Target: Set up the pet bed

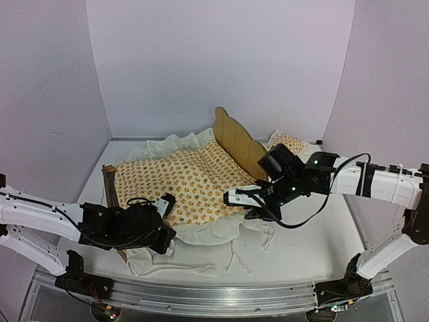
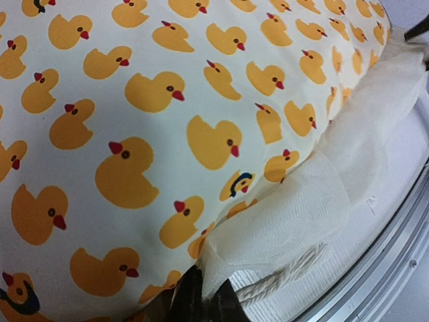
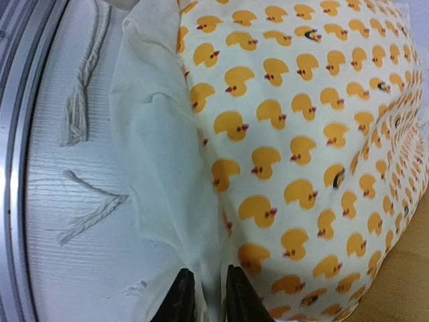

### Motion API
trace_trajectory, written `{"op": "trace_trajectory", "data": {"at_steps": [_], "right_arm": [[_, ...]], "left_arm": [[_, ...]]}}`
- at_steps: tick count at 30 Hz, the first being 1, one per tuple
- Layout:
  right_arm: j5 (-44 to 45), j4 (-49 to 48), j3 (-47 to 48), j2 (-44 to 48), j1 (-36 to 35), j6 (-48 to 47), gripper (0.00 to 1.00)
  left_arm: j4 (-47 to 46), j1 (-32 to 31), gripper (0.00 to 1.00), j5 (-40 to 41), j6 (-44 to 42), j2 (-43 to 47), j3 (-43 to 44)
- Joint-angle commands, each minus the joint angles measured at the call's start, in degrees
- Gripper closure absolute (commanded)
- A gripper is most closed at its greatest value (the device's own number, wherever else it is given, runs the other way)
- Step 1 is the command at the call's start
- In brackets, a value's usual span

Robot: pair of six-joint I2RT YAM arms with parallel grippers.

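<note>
The pet bed shows its plywood headboard (image 1: 234,139) on the right and its low footboard (image 1: 109,188) on the left. The duck-print bedding (image 1: 188,180) lies across the rest of it, with a white ruffle (image 1: 221,231) spilling over the near side. My left gripper (image 1: 167,233) is at the near foot corner, with its fingers (image 2: 201,303) shut on the ruffle (image 2: 288,221). My right gripper (image 1: 241,201) is at the near head corner. Its fingertips (image 3: 181,298) are parted at a fold of the ruffle (image 3: 161,168) beside the duck print (image 3: 301,134).
A small matching pillow (image 1: 288,142) lies behind the headboard on the right. White tassel cords (image 1: 238,258) trail on the table in front of the bed. The metal rail (image 1: 214,290) runs along the near edge, and white walls close in the back and sides.
</note>
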State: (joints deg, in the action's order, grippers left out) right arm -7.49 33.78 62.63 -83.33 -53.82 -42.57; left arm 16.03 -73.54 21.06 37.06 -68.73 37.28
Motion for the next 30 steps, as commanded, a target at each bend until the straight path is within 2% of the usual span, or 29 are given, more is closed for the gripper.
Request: {"op": "trace_trajectory", "data": {"at_steps": [1, 2, 4, 5, 7, 11, 14, 15, 18, 21, 26, 30], "right_arm": [[-1.5, 18.0, 3.3, -0.9, 1.6, 6.8, 0.30], [-1.0, 18.0, 2.9, -0.6, 1.6, 9.1, 0.20], [-2.2, 18.1, 3.1, 0.3, 1.7, 14.7, 0.10], [-2.6, 18.2, 3.8, 0.5, 1.7, 18.5, 0.07], [-3.0, 18.7, 5.5, 0.6, 1.6, 24.3, 0.02], [0.0, 18.8, 6.5, 2.1, 1.7, 31.3, 0.02], [2.8, 17.5, 7.9, 1.7, 2.2, 36.9, 0.02], [2.9, 16.8, 8.8, 1.0, 2.6, 39.4, 0.02], [2.0, 16.5, 12.6, -2.7, 2.9, 45.4, 0.02], [2.3, 16.5, 15.4, -5.4, 3.0, 48.5, 0.02], [1.2, 17.5, 17.1, -5.6, 3.0, 49.3, 0.02], [2.6, 18.1, 14.6, -2.8, 3.1, 49.8, 0.02]], "left_arm": [[2.0, 0.5, 0.81, -3.6, -3.2, 1.1, 1.4], [1.9, 0.5, 0.73, -5.6, -4.4, 1.2, 1.7], [1.1, 0.5, 0.46, -10.6, -6.8, 2.4, 2.0], [0.5, 0.5, 0.36, -13.6, -8.1, 3.3, 2.2], [0.3, 0.5, 0.29, -17.4, -10.0, 6.2, 3.1], [-1.5, 1.0, 0.20, -22.6, -12.9, 14.7, 5.5], [-0.2, 4.1, 0.13, -19.9, -13.2, 17.9, 10.3], [0.7, 7.0, 0.10, -19.5, -13.0, 18.0, 11.7], [1.8, 20.5, 0.09, -25.3, -12.7, 15.1, 15.9], [0.9, 34.2, 0.10, -31.1, -13.5, 8.4, 19.5], [8.0, 51.0, 0.16, -21.9, -16.6, -5.0, 27.2], [7.9, 61.9, 0.29, -22.6, -16.2, -9.7, 25.9]]}}
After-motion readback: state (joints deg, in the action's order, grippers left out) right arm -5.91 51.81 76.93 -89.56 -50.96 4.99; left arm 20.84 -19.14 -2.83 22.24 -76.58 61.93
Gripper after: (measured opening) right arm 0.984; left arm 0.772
